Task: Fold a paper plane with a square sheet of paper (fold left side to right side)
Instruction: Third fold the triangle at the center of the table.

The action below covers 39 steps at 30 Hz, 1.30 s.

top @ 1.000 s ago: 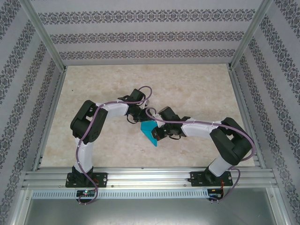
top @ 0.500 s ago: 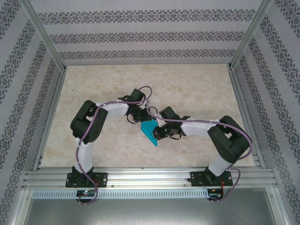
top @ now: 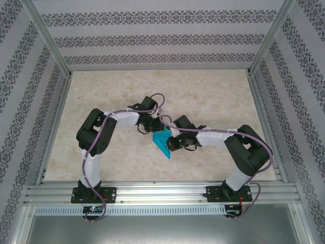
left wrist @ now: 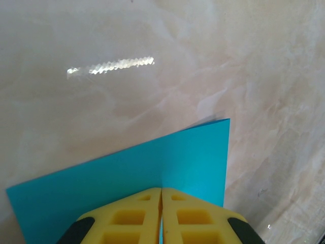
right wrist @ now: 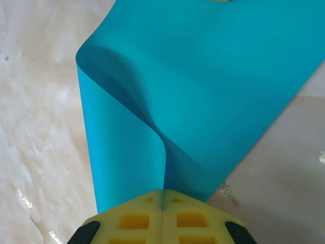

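The square sheet of paper is bright teal and lies on the middle of the table, between both arms. My left gripper is shut on top of the sheet, its yellow fingers pressed together with the paper under them. My right gripper is shut on an edge of the sheet; the paper curls into a soft bend just ahead of its fingers. From above, the left gripper sits at the sheet's upper left and the right gripper at its right side.
The table is a pale marbled surface framed by aluminium rails at the near edge and patterned walls at the back and sides. Purple cables loop over both arms close to the paper.
The right arm's elbow has crept slightly left. The paper and both grippers look unchanged.
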Each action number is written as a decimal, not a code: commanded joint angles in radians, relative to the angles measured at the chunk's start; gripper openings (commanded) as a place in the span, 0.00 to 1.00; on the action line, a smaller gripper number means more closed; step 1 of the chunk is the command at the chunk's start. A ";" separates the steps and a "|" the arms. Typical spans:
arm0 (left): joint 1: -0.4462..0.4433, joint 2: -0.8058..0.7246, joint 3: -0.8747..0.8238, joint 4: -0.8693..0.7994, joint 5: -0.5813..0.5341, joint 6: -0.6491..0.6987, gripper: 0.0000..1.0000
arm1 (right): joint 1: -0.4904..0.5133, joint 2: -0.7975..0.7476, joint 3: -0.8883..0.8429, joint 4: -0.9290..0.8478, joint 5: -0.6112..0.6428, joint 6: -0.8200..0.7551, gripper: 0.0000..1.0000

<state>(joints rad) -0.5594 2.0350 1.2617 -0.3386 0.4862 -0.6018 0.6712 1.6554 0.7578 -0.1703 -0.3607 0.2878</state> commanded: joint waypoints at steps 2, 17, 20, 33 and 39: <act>-0.020 0.047 -0.004 -0.034 -0.035 0.027 0.10 | -0.011 0.016 0.001 0.025 0.013 0.005 0.02; -0.021 0.047 -0.007 -0.031 -0.035 0.025 0.10 | -0.016 0.021 0.009 0.000 0.034 -0.002 0.02; -0.020 0.045 -0.008 -0.028 -0.035 0.022 0.10 | -0.015 0.017 0.005 -0.001 0.034 -0.002 0.02; -0.021 0.044 -0.010 -0.030 -0.034 0.024 0.10 | -0.017 0.017 0.008 -0.014 0.048 0.002 0.03; -0.022 0.042 -0.010 -0.030 -0.034 0.023 0.10 | -0.020 0.012 0.008 -0.006 0.042 0.002 0.04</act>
<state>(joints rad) -0.5598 2.0350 1.2617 -0.3386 0.4862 -0.6018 0.6655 1.6653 0.7582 -0.1669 -0.3618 0.2878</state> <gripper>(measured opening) 0.097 0.048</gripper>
